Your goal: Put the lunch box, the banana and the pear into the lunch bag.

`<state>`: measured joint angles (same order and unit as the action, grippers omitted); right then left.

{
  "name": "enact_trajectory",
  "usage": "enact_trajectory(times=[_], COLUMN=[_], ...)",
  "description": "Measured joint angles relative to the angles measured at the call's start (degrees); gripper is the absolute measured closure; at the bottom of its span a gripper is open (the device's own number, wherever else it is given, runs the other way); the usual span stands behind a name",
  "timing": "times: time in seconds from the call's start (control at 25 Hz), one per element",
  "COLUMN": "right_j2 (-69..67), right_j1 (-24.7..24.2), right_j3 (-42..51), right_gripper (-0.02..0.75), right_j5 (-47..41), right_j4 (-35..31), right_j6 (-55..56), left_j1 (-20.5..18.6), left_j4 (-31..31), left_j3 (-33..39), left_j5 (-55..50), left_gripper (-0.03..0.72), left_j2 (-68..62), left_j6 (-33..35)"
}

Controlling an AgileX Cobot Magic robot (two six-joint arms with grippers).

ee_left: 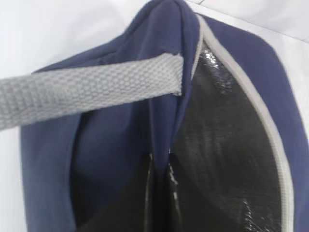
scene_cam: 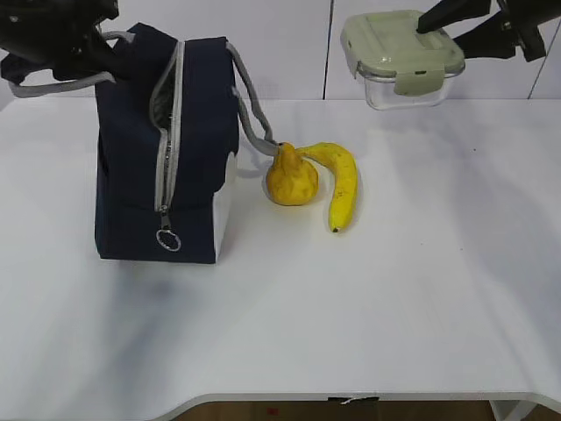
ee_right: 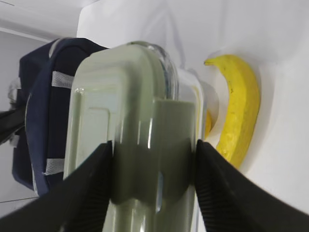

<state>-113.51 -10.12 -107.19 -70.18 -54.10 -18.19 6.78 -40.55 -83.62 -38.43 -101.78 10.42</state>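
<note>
here the right fingers (ee_right: 91, 193) are clamped on the box (scene_cam: 401, 58), one dark finger on each side of its green lid clip, so the box hangs between them, clear of the table (scene_cam: 421, 289) and tilted a little. below and past the fingers in the right wrist view lie the banana (ee_right: 239, 111) and, further left, the bag (ee_right: 41, 121). in the exterior view the right gripper (scene_cam: 438, 22) comes in from the upper right corner, well apart from the fruit.

the left gripper (scene_cam: 83, 53) is at the grey strap (ee_left: 87, 89) on the far side of the bag, where the strap is pulled taut; its fingers are together. just under the strap the bag gapes, its zipper undone and the shiny black lining showing.

the pear (scene_cam: 291, 178) stands on the table just right of the bag, touching the banana, which curves round it.
</note>
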Motion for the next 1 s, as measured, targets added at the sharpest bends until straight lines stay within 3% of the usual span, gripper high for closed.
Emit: enact_trajectory(times=[0.2,0.6,1.0], right_j2=[0.0,0.0,0.0], right_j1=[3.47,10.76,19.27], right_j3=[-4.47,-10.81,-11.28], right_gripper=[0.331,0.331,0.331], right_j5=[-0.24,-1.18,-1.66], right_j4=[5.16,7.71,10.16], right_j6=[3.93,11.15,14.63], left_j1=[2.48,7.84,10.86], left_j4=[5.2,13.25,14.56], left_j3=[0.0,0.0,0.0], left_j5=[-0.22,0.53,0.94], left_gripper=[0.69,0.69,0.69], left_j2=[1.84,3.64,3.99], left_j6=[-4.32,-13.84,-17.4])
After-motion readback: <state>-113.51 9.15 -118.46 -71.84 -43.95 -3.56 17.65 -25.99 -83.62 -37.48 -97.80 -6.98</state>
